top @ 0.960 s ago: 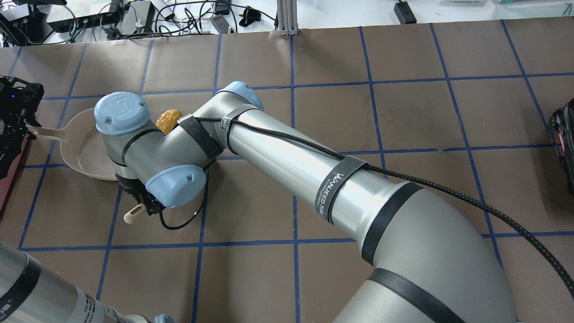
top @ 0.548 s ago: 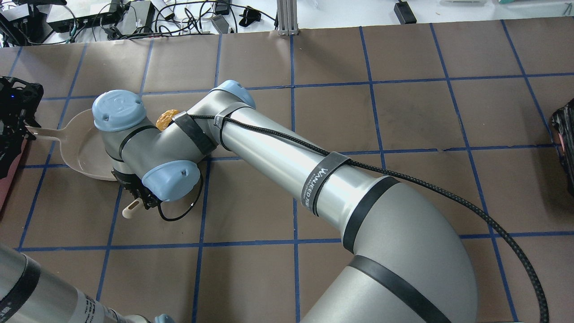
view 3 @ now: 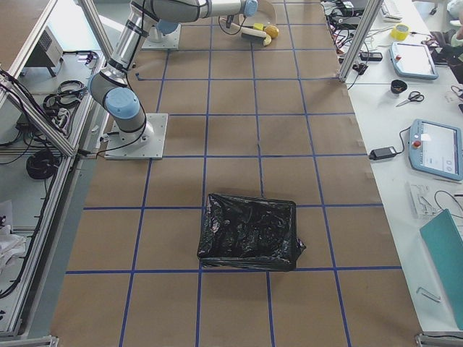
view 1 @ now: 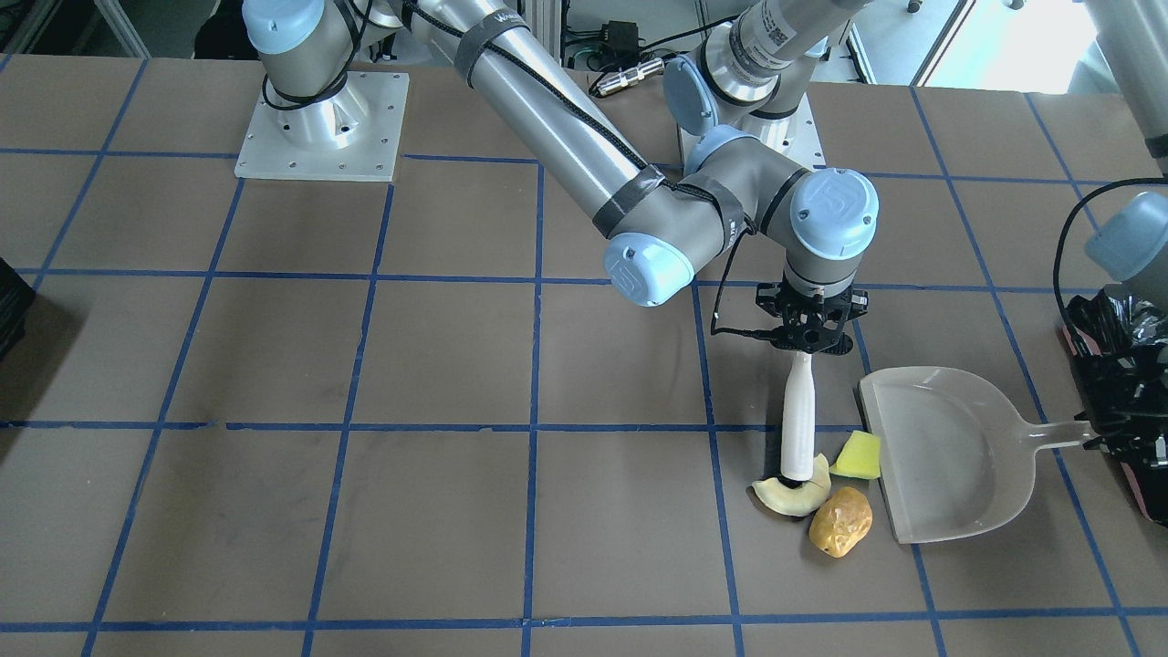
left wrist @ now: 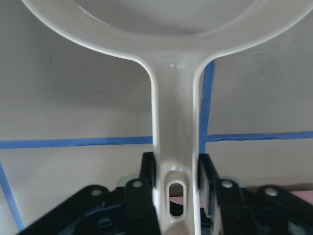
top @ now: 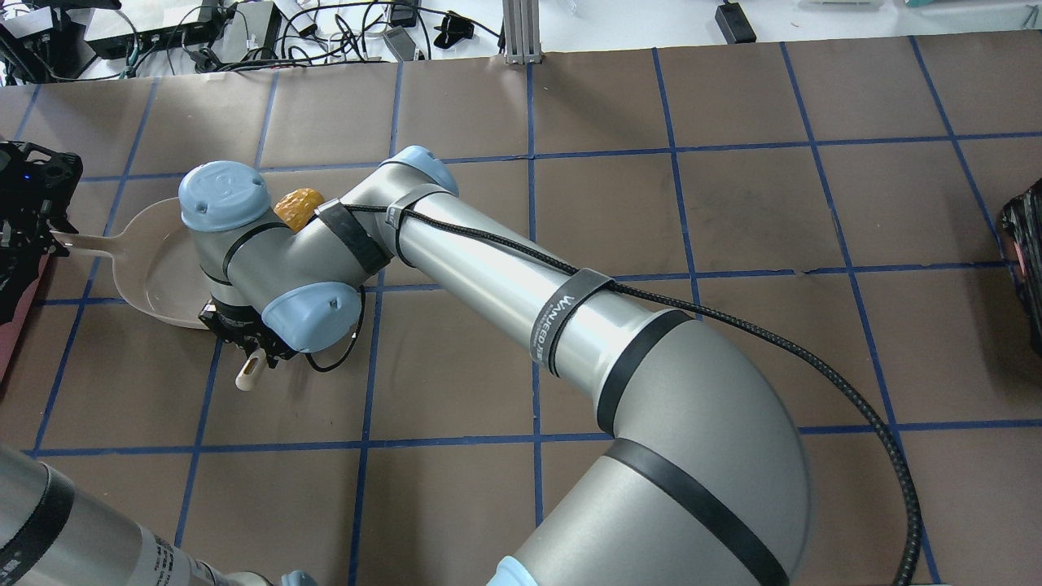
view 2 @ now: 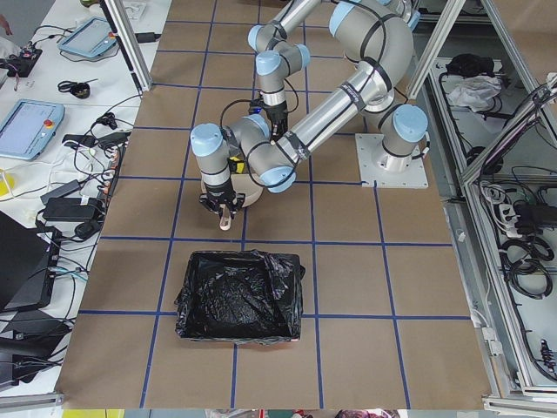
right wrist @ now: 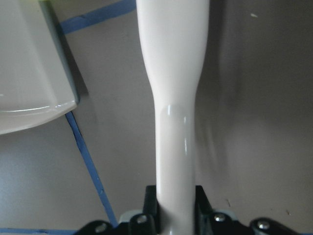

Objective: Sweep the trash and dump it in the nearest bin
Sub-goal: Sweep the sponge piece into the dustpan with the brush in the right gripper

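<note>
My right gripper (view 1: 807,339) reaches across the table and is shut on the white brush handle (view 1: 797,415); it also shows in the right wrist view (right wrist: 176,122). The brush's lower end rests on the pale cream slice (view 1: 787,498). The yellow-and-green sponge wedge (view 1: 859,454) and the golden-brown potato piece (view 1: 840,533) lie at the white dustpan's (view 1: 949,456) open edge. My left gripper (left wrist: 175,166) is shut on the dustpan handle (left wrist: 173,122). The pink-sided bin (view 1: 1152,488) with its black bag stands just behind the left gripper. From overhead only the potato (top: 299,207) shows.
A second black-bagged bin (view 3: 249,231) stands far off at the table's other end, and shows at the overhead view's right edge (top: 1027,260). The brown table (view 1: 365,365) carries a blue tape grid. The right arm's forearm (top: 505,285) spans the table's middle.
My right arm has swung a little left and its wrist has turned, so the brush handle's tip stands more upright. The potato piece has shifted slightly. The dustpan and left gripper have stayed put.
</note>
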Controlling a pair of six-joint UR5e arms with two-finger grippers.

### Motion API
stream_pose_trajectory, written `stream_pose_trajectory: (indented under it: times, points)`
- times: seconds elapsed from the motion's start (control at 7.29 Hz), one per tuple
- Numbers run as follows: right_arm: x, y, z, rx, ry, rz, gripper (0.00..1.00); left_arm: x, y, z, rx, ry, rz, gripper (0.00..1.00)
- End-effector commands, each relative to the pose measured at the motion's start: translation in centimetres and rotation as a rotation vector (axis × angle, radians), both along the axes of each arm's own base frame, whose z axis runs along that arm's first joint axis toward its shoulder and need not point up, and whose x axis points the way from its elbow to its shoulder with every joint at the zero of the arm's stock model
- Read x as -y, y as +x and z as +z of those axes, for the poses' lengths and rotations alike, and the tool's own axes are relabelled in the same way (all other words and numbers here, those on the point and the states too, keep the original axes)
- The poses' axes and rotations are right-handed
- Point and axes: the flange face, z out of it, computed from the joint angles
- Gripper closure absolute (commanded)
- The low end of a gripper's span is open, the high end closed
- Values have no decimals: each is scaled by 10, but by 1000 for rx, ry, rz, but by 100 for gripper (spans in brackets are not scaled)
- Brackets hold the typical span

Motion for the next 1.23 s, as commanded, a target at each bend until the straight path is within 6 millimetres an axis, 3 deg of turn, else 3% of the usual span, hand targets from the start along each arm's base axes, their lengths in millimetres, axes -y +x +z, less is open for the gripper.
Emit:
stream_pose_trajectory:
  times: [0.0, 0.27, 0.41, 0.69, 0.82, 1.1]
  points:
    - [6, 9, -4, 54, -39, 150, 100, 0, -1, -1, -2, 1, 0, 100]
    - [-7, 17, -4, 75, -76, 296, 100, 0, -1, 0, 0, 0, 0, 100]
    - [-23, 28, -2, 90, -96, 372, 100, 0, -1, 2, 1, -3, 0, 100]
    - [-41, 36, 6, 88, -90, 376, 100, 1, -1, 1, -3, -4, 0, 100]
    - [-45, 32, 19, 75, -89, 350, 100, 0, -1, 1, -2, -3, 0, 100]
    - [-31, 6, 43, -9, -40, 257, 100, 1, -1, 1, -1, -4, 0, 100]
